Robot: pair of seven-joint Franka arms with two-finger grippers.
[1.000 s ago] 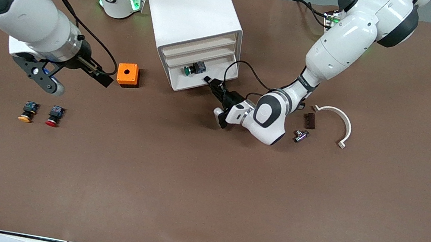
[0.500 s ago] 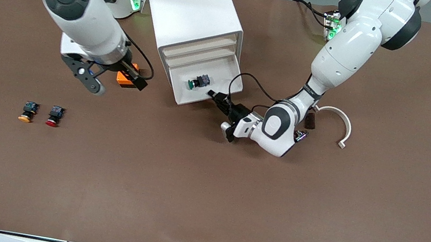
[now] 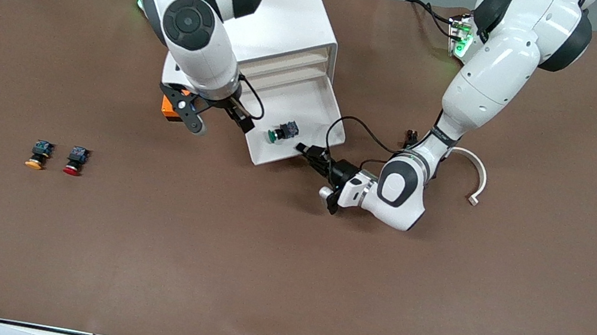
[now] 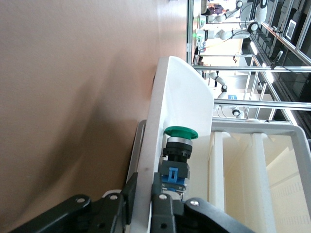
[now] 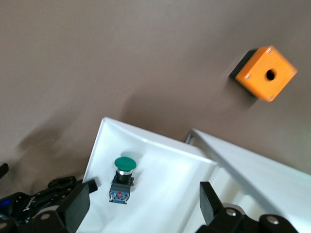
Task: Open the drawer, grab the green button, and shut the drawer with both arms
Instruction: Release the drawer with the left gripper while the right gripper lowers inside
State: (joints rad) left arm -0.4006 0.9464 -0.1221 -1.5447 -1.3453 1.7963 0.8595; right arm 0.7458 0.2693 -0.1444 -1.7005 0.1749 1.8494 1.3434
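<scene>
**A:** Front view first: where is the small push button with the round green cap and black-and-blue body (image 3: 282,131)?

**B:** Lying on its side in the lowest shallow white tray drawer (image 3: 324,112) of the boxy white cabinet (image 3: 267,10), which is pulled well out. The left gripper (image 3: 303,149) is clamped shut on the drawer's front lip. The right gripper (image 3: 219,118), fingers spread wide, hangs over the drawer's edge toward the orange box (image 3: 168,107).

**A:** How will the button handle?

**B:** Light and rigid, I'd judge. The smooth cap (image 5: 124,163) may roll; pinching the squarer body (image 5: 119,188) looks safer.

**A:** What has changed over the last second?

**B:** The drawer has slid farther out, carrying the button nearer the front camera, and the right arm has swung in from its end of the table.
</scene>
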